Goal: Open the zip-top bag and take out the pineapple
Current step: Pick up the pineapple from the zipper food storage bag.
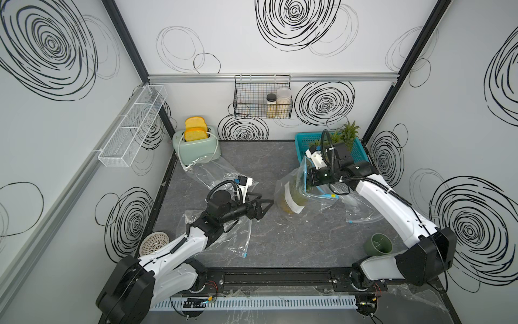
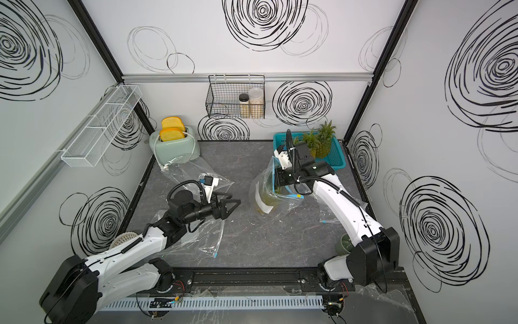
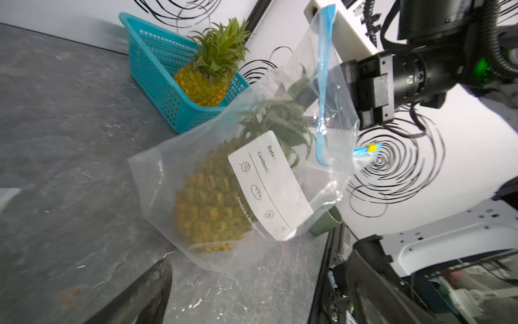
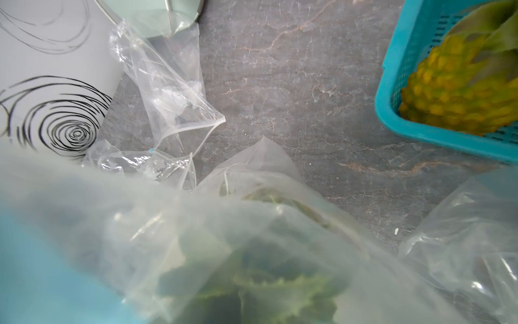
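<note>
Extraction step: the pineapple [image 3: 207, 207] sits inside the opened bag [image 3: 165, 179] on the surface [image 1: 280, 241], with the right hand [image 3: 309, 94] in its mouth at the leaves, grip hidden by plastic. The left hand [image 1: 267, 208] gapes empty nearby. Next, pull the fruit clear.

Bright even light; zip-top bag [image 4: 196, 238] blurred at right wrist.

Mint toaster [image 1: 196, 147], green cup [image 1: 378, 248], wire basket [image 1: 249, 98]

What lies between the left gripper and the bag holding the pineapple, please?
Only a stretch of bare table; nothing lies between the open left gripper and the bag, as both top views show.
</note>
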Available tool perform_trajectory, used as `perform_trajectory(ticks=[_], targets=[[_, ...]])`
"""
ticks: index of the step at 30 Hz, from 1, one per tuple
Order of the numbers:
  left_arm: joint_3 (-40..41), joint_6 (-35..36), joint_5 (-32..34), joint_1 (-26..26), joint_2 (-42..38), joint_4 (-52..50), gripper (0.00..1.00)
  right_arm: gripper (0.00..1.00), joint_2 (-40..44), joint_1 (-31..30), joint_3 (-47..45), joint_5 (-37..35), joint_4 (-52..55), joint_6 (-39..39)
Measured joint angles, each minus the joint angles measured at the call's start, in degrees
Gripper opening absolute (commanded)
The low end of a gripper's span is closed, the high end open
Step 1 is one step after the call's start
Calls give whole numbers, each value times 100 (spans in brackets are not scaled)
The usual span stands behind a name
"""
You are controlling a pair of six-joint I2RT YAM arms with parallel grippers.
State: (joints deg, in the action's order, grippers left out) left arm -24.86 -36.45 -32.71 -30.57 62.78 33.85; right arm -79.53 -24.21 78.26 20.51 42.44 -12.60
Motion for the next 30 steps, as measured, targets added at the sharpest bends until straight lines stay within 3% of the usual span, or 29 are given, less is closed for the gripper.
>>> perform_trajectory(ticks=[7, 14, 22, 30], targets=[[446, -1097, -726, 48, 1141, 2223, 97, 0, 166, 9, 704, 444, 122, 20], [592, -1967, -765, 236, 1775, 4015, 96, 0, 181, 15, 1405, 660, 492, 37], [809, -2426, -361, 470, 1871, 5123, 96, 0, 247, 20, 1698, 855, 721, 35], [708, -2935, -197, 820, 2562, 5416, 96, 0, 382, -26, 1751, 986, 789, 17]])
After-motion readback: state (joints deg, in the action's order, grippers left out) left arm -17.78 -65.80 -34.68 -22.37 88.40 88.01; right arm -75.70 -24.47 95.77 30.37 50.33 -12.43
